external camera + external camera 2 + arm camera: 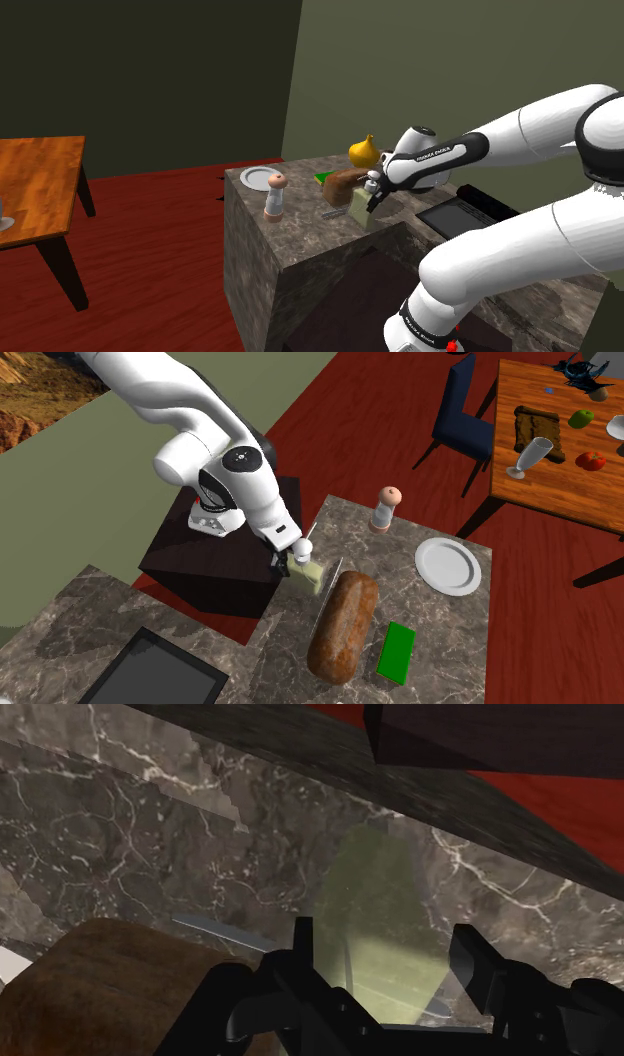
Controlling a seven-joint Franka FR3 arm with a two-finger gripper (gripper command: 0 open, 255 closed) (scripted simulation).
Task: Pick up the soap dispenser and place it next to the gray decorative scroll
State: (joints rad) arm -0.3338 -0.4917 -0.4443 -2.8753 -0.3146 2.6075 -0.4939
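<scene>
Brown loaf (343,625) close beside the pale dispenser (311,575); bare marble counter (405,547) between loaf and shaker (385,509).

White rounded arm (545,120) links, dark joints — black fingers (470,962), lettering on dark band

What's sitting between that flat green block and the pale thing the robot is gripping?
The long brown loaf lies between the flat green block and the pale yellow-green dispenser; the second exterior view shows it.
</scene>
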